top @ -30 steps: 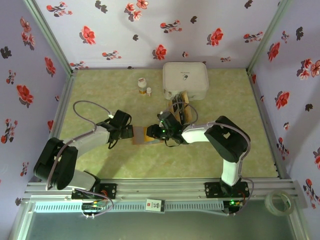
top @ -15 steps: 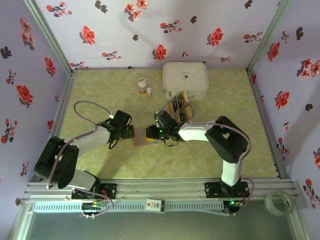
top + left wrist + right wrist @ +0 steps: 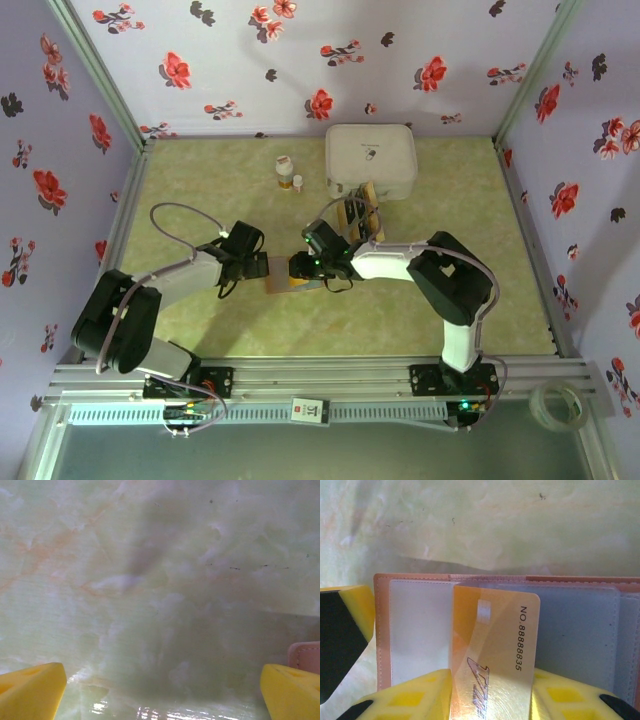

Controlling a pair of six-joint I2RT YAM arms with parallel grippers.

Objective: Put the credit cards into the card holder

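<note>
The card holder (image 3: pixel 420 630) lies open on the table, with a reddish-brown rim and grey inner pockets. My right gripper (image 3: pixel 492 700) is part open around a tan-gold credit card (image 3: pixel 495 645) marked with a number, whose far end lies over the holder's inside. From above, the right gripper (image 3: pixel 297 268) sits over the holder (image 3: pixel 277 283), and my left gripper (image 3: pixel 258 266) is just left of it. In the left wrist view the left gripper (image 3: pixel 160 695) is open over bare table, with the holder's corner (image 3: pixel 306 655) by its right finger. More credit cards (image 3: pixel 358 215) lie near the white box.
A large white rounded box (image 3: pixel 370 158) stands at the back of the table. Two small bottles (image 3: pixel 286 170) stand to its left. Flowered walls close in the table on three sides. A roll of tape (image 3: pixel 558 405) lies outside the frame at the near right.
My right gripper has moved slightly left with the gold card, further over the open card holder. The left arm has stayed put.
</note>
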